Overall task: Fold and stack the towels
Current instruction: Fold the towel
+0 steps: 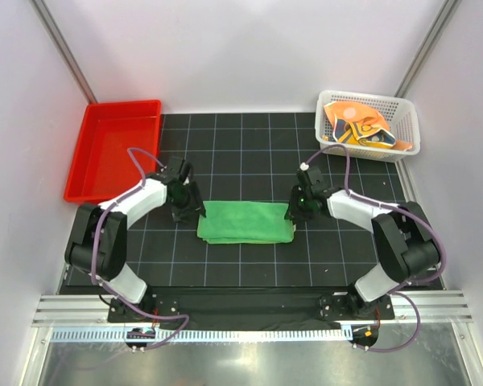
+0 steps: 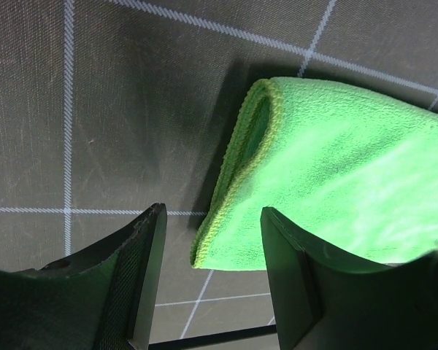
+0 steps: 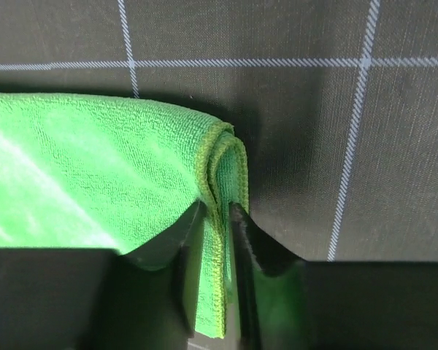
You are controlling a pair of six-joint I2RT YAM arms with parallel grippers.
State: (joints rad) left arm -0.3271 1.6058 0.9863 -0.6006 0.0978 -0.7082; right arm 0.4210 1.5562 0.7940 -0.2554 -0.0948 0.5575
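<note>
A green towel [image 1: 245, 221], folded into a long strip, lies on the black grid mat between the two arms. My right gripper [image 1: 299, 211] is at its right end. In the right wrist view the gripper [image 3: 217, 240] is slightly open over the doubled hem of the green towel [image 3: 95, 175]. My left gripper [image 1: 185, 205] hovers at the towel's left end. In the left wrist view this gripper [image 2: 213, 281] stands open, and the looped corner of the green towel [image 2: 321, 182] lies just ahead of the gap and under the right finger [image 2: 292, 270]. Crumpled orange patterned towels [image 1: 358, 125] sit in the basket.
A white mesh basket [image 1: 410, 129] stands at the back right corner of the mat. A red plastic tray [image 1: 113, 149] sits at the back left. Grey walls close in both sides and the back.
</note>
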